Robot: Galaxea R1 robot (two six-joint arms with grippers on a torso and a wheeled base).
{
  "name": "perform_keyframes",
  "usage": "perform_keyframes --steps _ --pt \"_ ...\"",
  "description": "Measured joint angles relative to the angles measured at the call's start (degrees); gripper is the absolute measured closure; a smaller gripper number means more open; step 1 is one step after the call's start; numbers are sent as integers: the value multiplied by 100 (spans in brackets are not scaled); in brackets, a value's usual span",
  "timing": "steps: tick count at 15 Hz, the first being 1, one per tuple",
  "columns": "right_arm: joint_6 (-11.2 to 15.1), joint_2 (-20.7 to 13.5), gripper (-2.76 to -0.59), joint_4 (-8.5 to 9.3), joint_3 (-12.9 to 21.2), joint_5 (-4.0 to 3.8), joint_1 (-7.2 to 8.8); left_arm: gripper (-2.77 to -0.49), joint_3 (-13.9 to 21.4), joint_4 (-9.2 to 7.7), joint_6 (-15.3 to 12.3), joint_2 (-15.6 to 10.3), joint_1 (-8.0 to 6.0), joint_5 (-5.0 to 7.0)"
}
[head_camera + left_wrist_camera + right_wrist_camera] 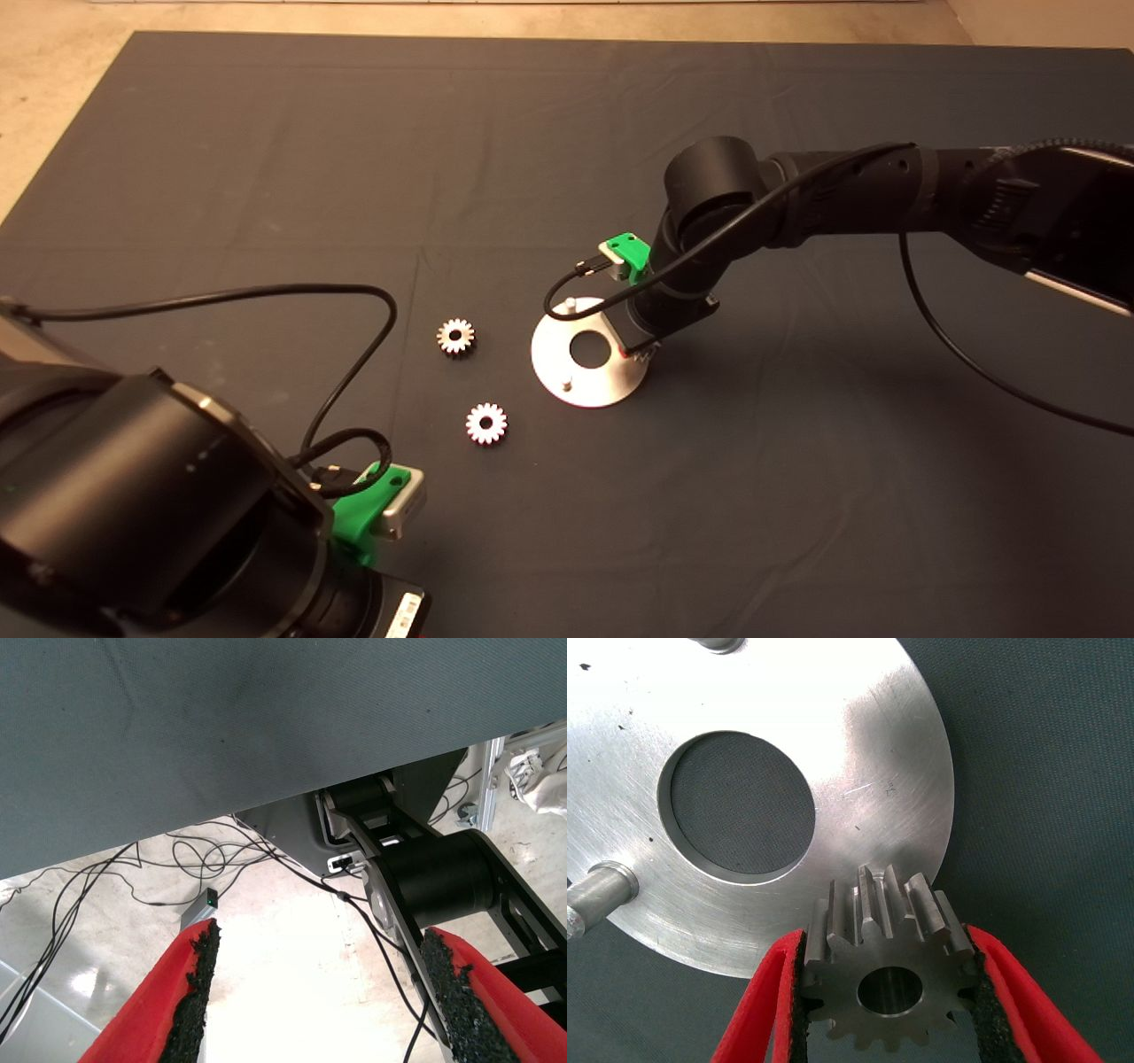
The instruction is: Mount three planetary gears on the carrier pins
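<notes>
The right end effector (888,992) is clamping one planetary gear (888,950) by its toothed flanks, holding it over the right rim of the carrier disc (859,753), where the third pin is presumably sitting hidden beneath it. In the wrist view the bore is facing the camera and showing metal inside, so the gear is probably lining up on that pin. To seat it well, the arm should be keeping the gear level and its bore centred on the pin, then lowering straight before letting go. Two pins (570,305) (566,385) are standing bare on the disc, and two more gears (455,337) (486,424) are lying on the mat (266,133) just beside it. The left end effector (321,1010) is waiting, fingers apart, at the counter's near edge.
</notes>
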Motion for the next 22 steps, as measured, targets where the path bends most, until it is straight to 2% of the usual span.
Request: perform_keyframes --steps 15,20,22 --pt "-2 0 -106 1 -4 -2 0 -161 0 0 -2 0 0 0" --pt "-2 0 -119 1 -4 0 2 -161 0 0 0 0 0 0" --pt "-5 0 -132 0 -4 -7 2 -161 0 0 -1 0 0 0"
